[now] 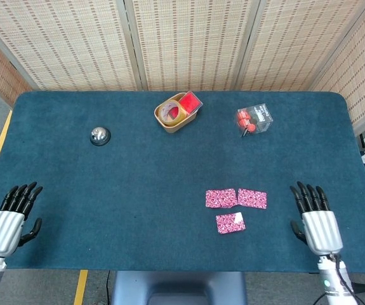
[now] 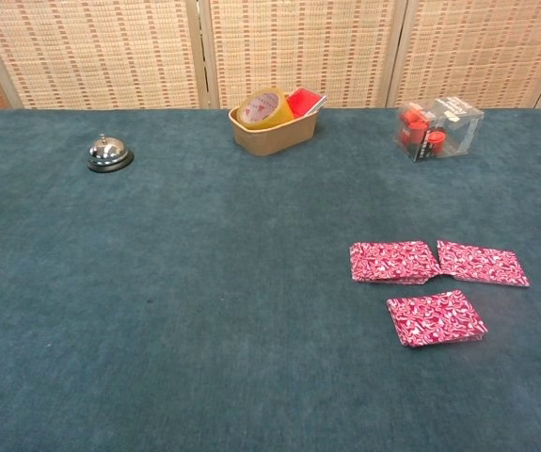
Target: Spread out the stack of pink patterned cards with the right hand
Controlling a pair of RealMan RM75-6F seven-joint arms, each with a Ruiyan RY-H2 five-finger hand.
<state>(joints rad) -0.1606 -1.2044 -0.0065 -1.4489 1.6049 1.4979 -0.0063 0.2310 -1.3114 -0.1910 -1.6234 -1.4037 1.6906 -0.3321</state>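
The pink patterned cards [image 1: 235, 206] lie on the dark blue table [image 1: 138, 190] in the lower right-centre of the head view, in three groups: one pile at the left [image 2: 393, 262], a second just to its right [image 2: 482, 264] with edges touching or nearly so, and a third [image 2: 436, 318] below them, a little apart and turned at a slight angle (the left pile seems to have more than one card in it, though how many cannot be made out). The right hand [image 1: 318, 219] is moving above the table at the lower right edge of the head view, well apart from the cards, palm down, with fingers stretched out straight and slightly apart and nothing in its grasp. The left hand [image 1: 9, 219] sits at the lower left corner of the same view, likewise flat, fingers extended, holding nothing. Neither hand shows in the chest view. Toward the top centre of both views stands a tan basket [image 1: 171, 122] with a roll of tape [image 1: 169, 112] and a red item [image 1: 190, 102] in it. To its right is a clear box [image 1: 254, 119] of red pieces, and in the upper left a silver bell [image 1: 99, 135].
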